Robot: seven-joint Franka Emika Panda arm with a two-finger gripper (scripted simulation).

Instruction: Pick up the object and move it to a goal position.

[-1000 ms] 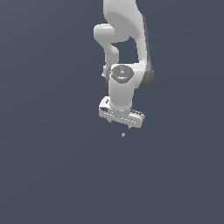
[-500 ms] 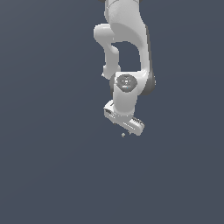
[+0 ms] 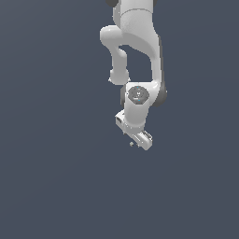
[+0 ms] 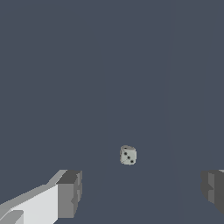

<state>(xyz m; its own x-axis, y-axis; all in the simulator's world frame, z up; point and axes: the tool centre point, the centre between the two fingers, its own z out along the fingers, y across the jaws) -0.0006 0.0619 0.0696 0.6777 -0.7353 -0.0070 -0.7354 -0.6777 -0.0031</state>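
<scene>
All around is plain dark grey. My pincer (image 4: 140, 190) is wide open and holds nothing, its fingers (image 4: 70, 192) cut off. The object (image 4: 128, 155) looks like a spotted dice up close, maybe; from far it is a speck (image 3: 131, 144).

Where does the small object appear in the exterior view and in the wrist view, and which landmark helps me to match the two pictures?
Exterior view: the object is a tiny pale speck just beside the gripper, on the exterior view's left of its tip.
Wrist view: the object is a small pale die-like cube with dark dots, lying beyond the two open fingers, apart from both.
Shared landmark: the white gripper itself, close to the object in both views.
</scene>
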